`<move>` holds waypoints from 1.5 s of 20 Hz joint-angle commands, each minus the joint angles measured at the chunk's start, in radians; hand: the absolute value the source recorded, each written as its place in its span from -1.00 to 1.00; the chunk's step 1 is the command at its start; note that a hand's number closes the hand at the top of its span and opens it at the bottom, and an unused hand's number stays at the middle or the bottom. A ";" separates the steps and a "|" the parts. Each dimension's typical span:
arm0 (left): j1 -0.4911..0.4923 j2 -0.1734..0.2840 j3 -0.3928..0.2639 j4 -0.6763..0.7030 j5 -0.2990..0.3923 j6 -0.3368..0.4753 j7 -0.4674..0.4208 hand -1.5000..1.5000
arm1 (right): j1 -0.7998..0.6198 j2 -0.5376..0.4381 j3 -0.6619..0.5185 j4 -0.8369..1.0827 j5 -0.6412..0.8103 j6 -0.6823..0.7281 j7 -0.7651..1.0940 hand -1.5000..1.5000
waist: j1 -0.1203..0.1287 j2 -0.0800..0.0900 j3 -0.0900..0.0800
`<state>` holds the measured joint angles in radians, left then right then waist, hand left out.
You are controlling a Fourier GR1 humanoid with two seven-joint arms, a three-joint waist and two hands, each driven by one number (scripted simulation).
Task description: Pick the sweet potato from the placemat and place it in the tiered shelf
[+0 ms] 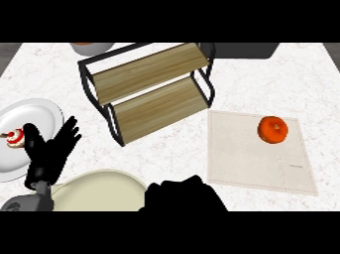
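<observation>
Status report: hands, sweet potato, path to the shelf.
Left hand open, resting by the plate. Right hand low at the bottom edge, fingers unclear. Sweet potato untouched on placemat. Tiered shelf unobstructed.

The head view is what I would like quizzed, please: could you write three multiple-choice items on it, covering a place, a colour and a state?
1. Where does the sweet potato lie?
A. on the placemat
B. on the tiered shelf
C. on the white plate

2. What colour is the sweet potato?
A. green
B. orange
C. purple

3. How is the left hand?
A. shut on the sweet potato
B. open, holding nothing
C. resting on the shelf

Answers:
1 A: it sits near the placemat's far right corner.
2 B: it is plainly orange against the pale mat.
3 B: its fingers are spread beside the white plate, far from the sweet potato.
</observation>
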<state>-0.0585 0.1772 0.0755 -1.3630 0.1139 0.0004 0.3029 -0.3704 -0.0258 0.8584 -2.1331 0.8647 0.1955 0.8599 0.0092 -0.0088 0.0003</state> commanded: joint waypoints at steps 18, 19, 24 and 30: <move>0.007 0.006 0.009 -0.017 0.012 -0.018 0.036 0.00 | -0.953 -0.010 -0.751 0.468 -0.418 0.106 0.215 1.00 | 0.006 0.008 -0.002; 0.023 -0.023 -0.018 -0.023 -0.020 0.007 0.010 0.00 | -0.962 -0.012 -0.764 0.515 -0.426 0.102 0.196 1.00 | 0.006 0.008 -0.001; -0.053 -0.018 -0.011 0.045 -0.023 -0.003 0.008 0.00 | -1.065 -0.070 -0.819 0.756 -0.459 0.134 0.016 1.00 | 0.005 0.015 -0.002; -0.008 -0.019 -0.012 0.019 -0.023 -0.013 -0.006 0.00 | -1.082 -0.081 -0.807 0.933 -0.413 0.123 -0.143 1.00 | 0.010 0.013 -0.002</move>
<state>-0.0732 0.1663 0.0794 -1.3603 0.1096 -0.0143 0.3029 -1.3834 -0.0825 0.0823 -1.3495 0.4424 0.3104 0.8011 0.0154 0.0017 0.0011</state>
